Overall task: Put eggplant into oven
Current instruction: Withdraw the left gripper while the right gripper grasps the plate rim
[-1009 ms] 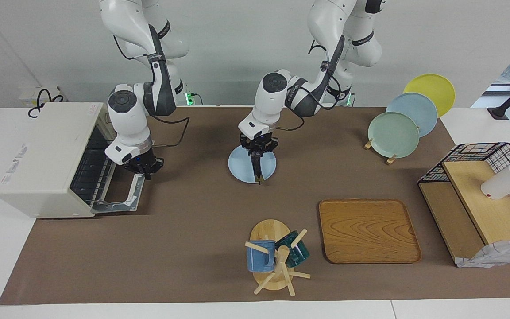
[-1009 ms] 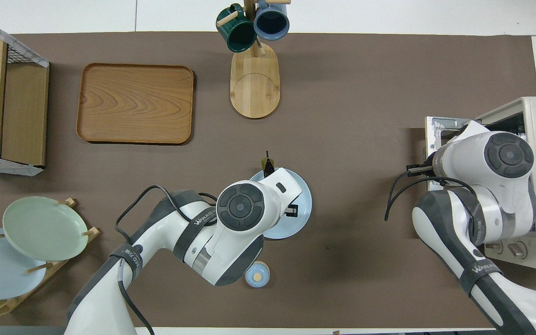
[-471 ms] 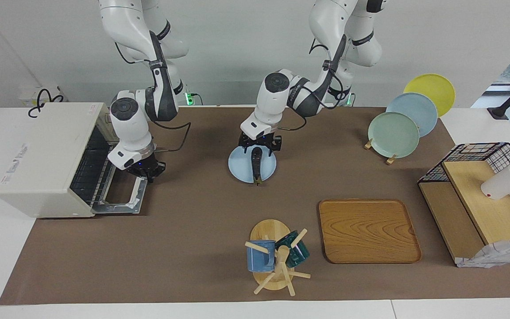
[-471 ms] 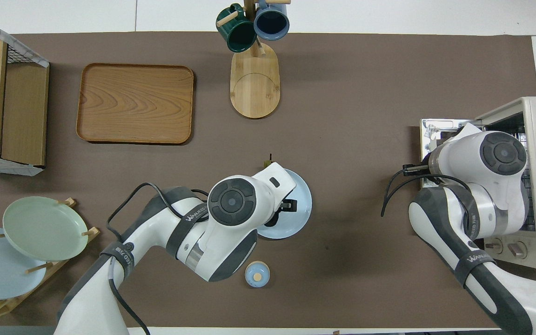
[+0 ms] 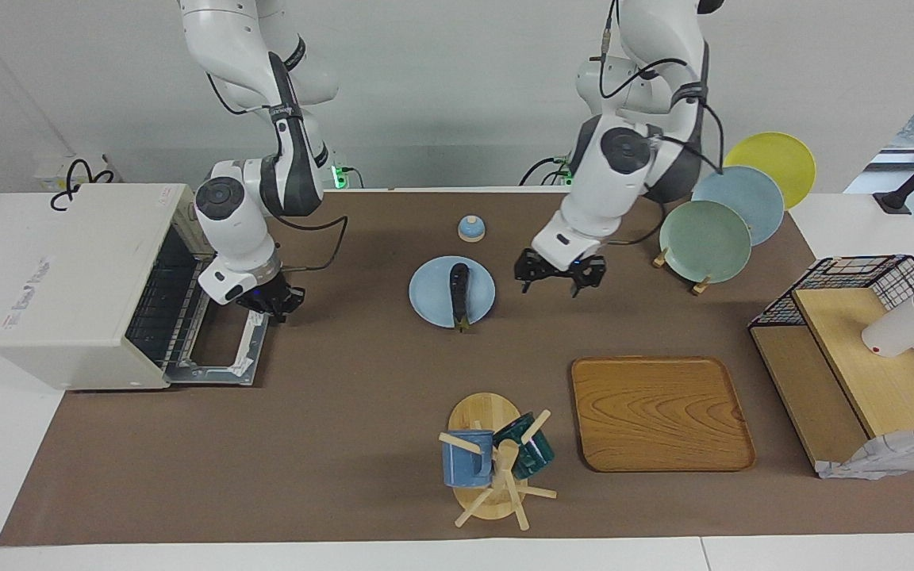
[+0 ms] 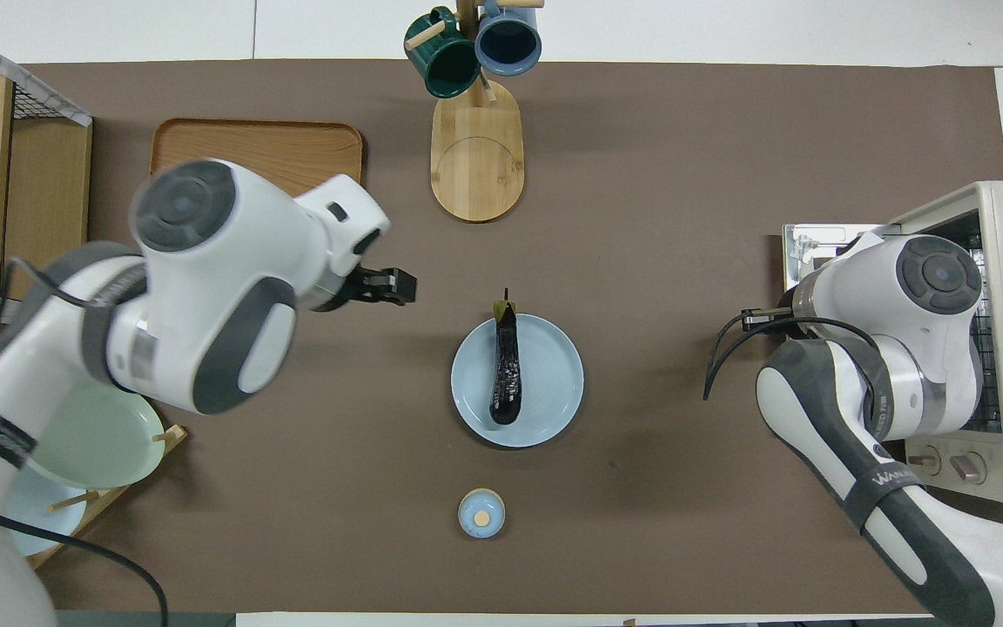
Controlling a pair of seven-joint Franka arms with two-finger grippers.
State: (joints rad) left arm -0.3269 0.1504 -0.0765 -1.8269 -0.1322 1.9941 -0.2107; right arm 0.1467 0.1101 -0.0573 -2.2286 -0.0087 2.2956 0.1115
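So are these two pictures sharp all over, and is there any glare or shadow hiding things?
Facing view: evenly lit and sharp; the eggplant on the blue plate reads clearly, and the open oven casts a soft shadow on the brown mat. Overhead view: the left arm's big white joint looks slightly smeared and hides part of the wooden tray; a faint sheen shows on the eggplant. No strong glare in either.

Table under a brown mat, set with kitchen things

On the table [image 5: 362,412] stand the oven [image 5: 76,285], a blue plate [image 5: 433,297], a small blue lid, perhaps a bell [image 5: 470,228], a wooden tray [image 5: 659,412], a mug tree [image 5: 489,468], a plate rack [image 5: 731,210] and a wire shelf [image 5: 862,357].
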